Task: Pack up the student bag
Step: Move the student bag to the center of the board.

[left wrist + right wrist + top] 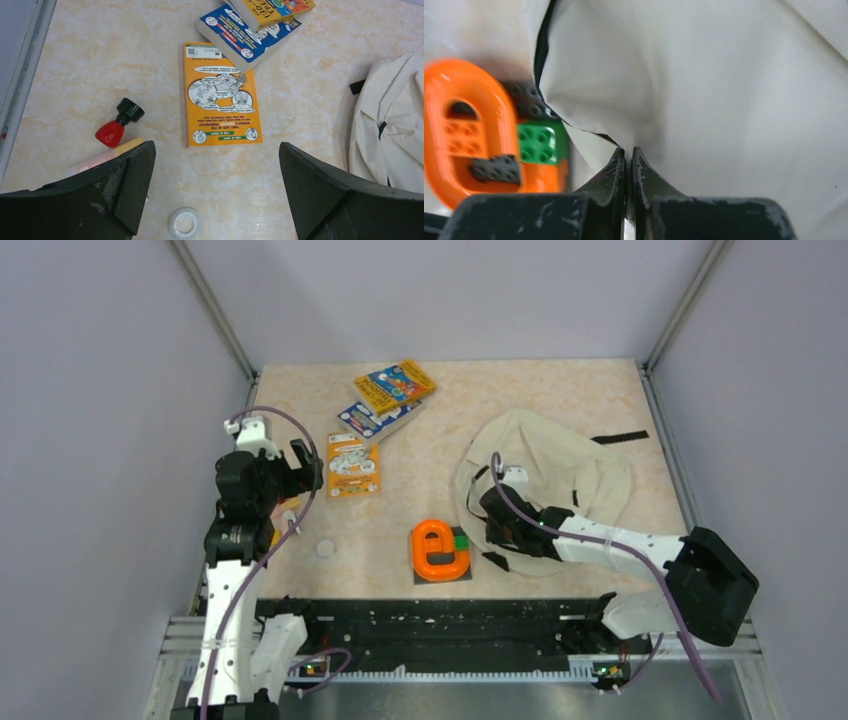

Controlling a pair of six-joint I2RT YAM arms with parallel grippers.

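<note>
The right gripper (pixel 628 152) is pinched tight on a fold of the student bag (pixel 724 100), its 2 fingertips nearly meeting with cream cloth caught between them. The bag spreads ahead of and around that gripper, its black trim running just left of the tips. Left of them sits an orange loop toy (pixel 469 125) with a green brick (pixel 538 144) inside.

The left gripper (pixel 215 147) hangs spread wide, holding nothing. Straight ahead of it lies an orange book (pixel 220 95), with 2 stacked books (pixel 245 30) beyond. A red bottle (pixel 117 122) lies beside its left finger, and under it a small clear ring (pixel 184 223), perhaps tape.
</note>
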